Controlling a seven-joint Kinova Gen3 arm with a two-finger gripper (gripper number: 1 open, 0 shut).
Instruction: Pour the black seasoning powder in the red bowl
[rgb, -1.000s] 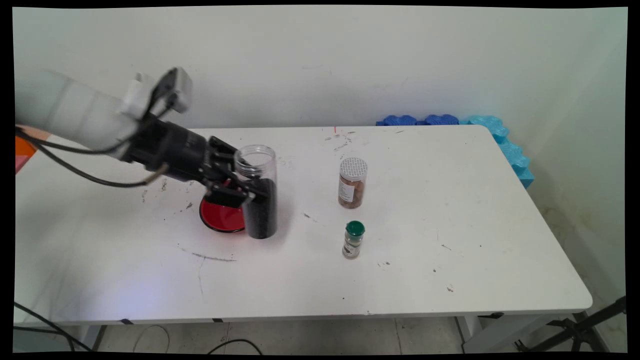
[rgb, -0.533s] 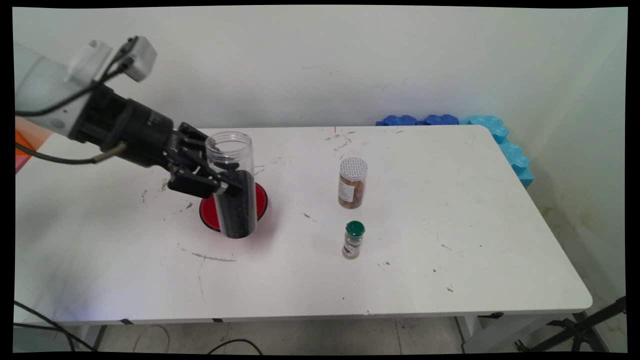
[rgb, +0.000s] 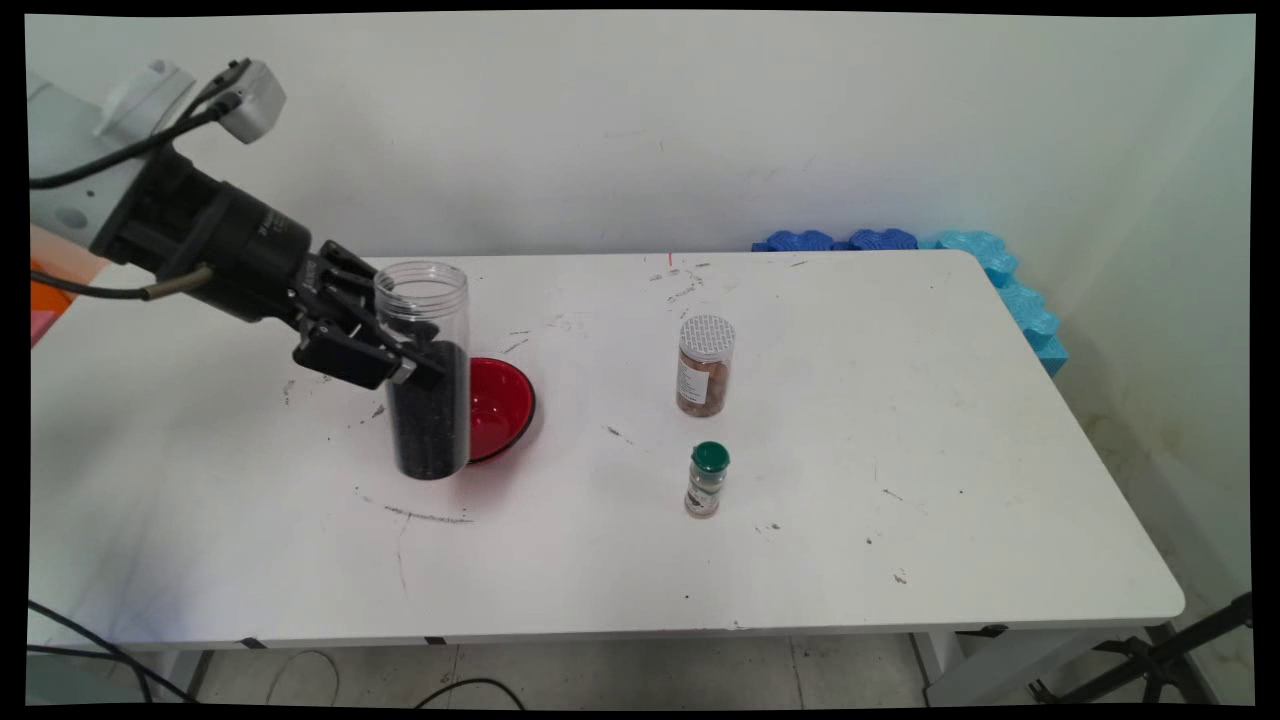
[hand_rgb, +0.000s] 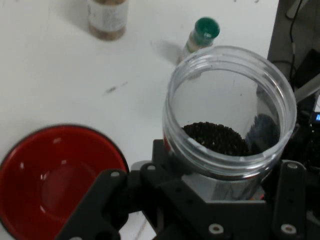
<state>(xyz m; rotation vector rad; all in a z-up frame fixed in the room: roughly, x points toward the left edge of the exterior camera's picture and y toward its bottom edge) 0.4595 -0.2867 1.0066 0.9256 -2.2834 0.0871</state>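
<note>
My gripper (rgb: 405, 360) is shut on a tall clear jar (rgb: 427, 370) with no lid, about half full of black grains. I hold the jar upright, lifted a little off the table, at the left rim of a red bowl (rgb: 500, 408). From the hand view I look down into the jar's open mouth (hand_rgb: 230, 107) at the dark grains, and the red bowl (hand_rgb: 55, 175) lies empty at the lower left.
A brown-filled spice jar with a silver lid (rgb: 705, 365) stands mid-table, and a small green-capped shaker (rgb: 708, 478) stands in front of it. Both show in the hand view, the spice jar (hand_rgb: 106, 19) and the shaker (hand_rgb: 202, 34). Blue foam (rgb: 960, 250) lies at the table's far right corner.
The gripper has carried the jar up and to the left, from the bowl's right side across to its left rim, uncovering the bowl.
</note>
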